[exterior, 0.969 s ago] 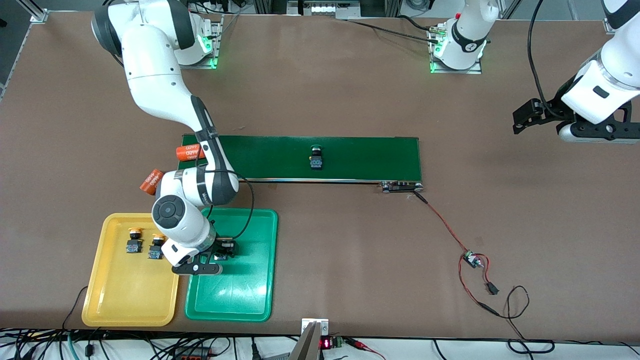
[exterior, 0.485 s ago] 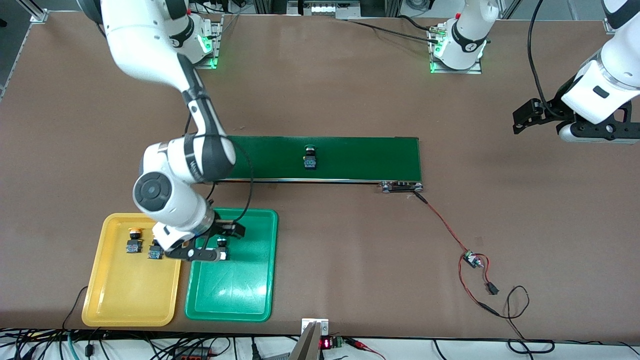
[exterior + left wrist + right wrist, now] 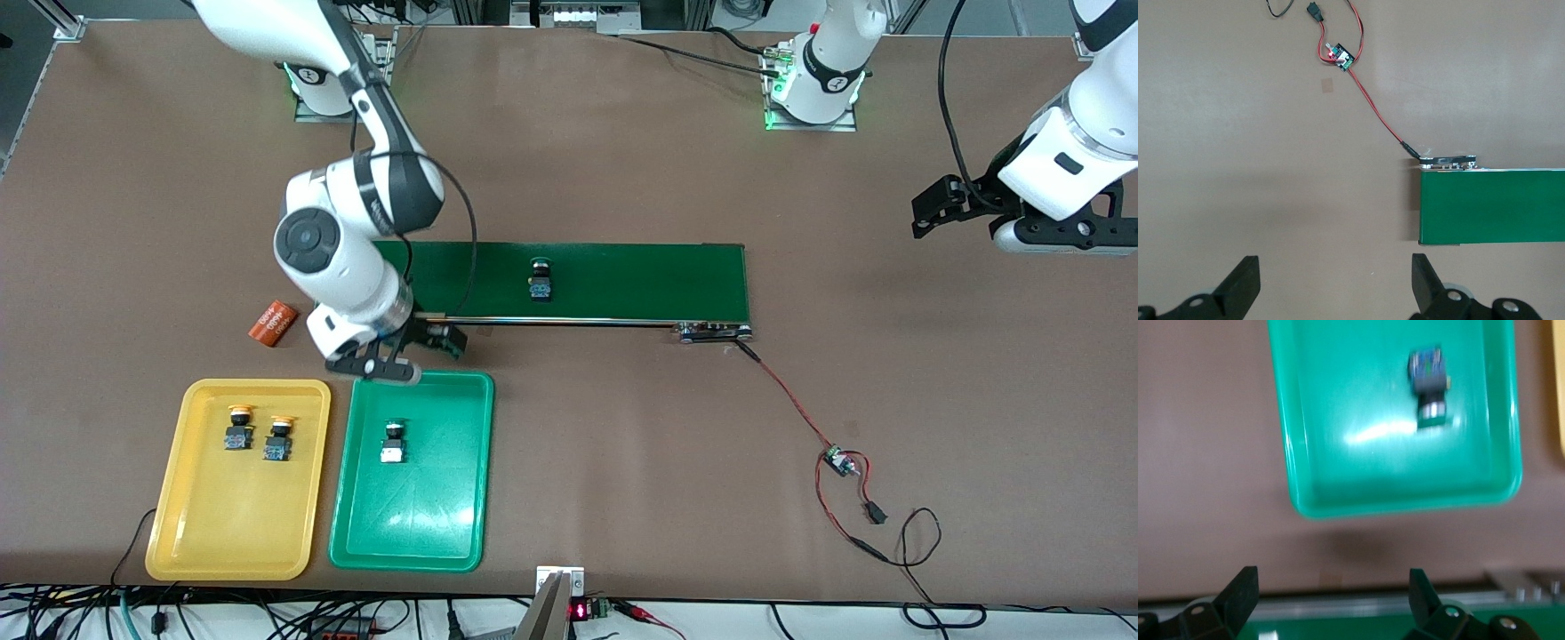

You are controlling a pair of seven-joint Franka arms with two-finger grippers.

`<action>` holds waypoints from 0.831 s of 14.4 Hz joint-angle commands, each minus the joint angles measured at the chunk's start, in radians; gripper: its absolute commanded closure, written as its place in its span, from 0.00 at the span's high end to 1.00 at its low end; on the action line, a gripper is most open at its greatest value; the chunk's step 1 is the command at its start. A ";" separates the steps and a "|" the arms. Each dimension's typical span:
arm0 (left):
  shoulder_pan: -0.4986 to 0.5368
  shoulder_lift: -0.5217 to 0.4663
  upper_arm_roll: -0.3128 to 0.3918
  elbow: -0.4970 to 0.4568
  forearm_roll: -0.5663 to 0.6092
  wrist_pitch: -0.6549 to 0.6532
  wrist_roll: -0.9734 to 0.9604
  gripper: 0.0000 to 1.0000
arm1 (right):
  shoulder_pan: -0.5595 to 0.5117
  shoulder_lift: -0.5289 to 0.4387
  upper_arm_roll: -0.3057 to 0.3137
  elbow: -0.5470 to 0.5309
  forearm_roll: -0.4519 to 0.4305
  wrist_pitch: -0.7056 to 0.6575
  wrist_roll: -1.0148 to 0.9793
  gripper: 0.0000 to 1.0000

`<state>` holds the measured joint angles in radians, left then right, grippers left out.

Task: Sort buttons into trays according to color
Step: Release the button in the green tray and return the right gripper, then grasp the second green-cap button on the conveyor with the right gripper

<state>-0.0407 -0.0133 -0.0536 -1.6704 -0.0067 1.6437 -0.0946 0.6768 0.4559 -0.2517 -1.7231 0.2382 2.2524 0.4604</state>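
My right gripper [image 3: 384, 360] hangs open and empty over the table strip between the conveyor belt and the green tray [image 3: 462, 498]; in its wrist view the gripper [image 3: 1331, 597] has nothing between its fingers. A green-capped button [image 3: 392, 442] lies in the green tray [image 3: 1405, 503], and shows in the right wrist view as button [image 3: 1429, 387]. Two yellow-capped buttons [image 3: 238, 427] [image 3: 277, 438] sit in the yellow tray [image 3: 231, 542]. Another green-capped button [image 3: 540, 279] rides on the belt. My left gripper [image 3: 1053, 238] waits open [image 3: 1335, 287] off the belt's end.
The long dark-green conveyor belt [image 3: 640, 280] crosses the table's middle. An orange cylinder [image 3: 273, 323] lies beside its end toward the right arm. A small circuit board [image 3: 836, 460] with red wires trails from the belt's other end.
My right gripper opened, rose out of the green tray and drew back toward the belt, leaving the green-capped button in the tray. The button on the belt drifted toward the right arm's end.
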 commanded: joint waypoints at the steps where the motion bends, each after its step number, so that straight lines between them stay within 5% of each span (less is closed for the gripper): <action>1: -0.001 0.001 0.000 0.017 0.014 -0.019 0.010 1.00 | 0.091 -0.100 -0.003 -0.141 0.001 0.030 0.119 1.00; 5: -0.001 0.000 0.000 0.017 0.014 -0.019 0.010 1.00 | 0.173 -0.106 -0.006 -0.144 -0.081 -0.043 0.190 1.00; 12: -0.001 0.000 0.000 0.017 0.016 -0.021 0.009 1.00 | 0.231 -0.074 0.000 -0.124 -0.082 -0.073 0.188 1.00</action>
<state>-0.0406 -0.0133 -0.0535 -1.6704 -0.0067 1.6436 -0.0946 0.8820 0.3780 -0.2493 -1.8479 0.1733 2.1841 0.6381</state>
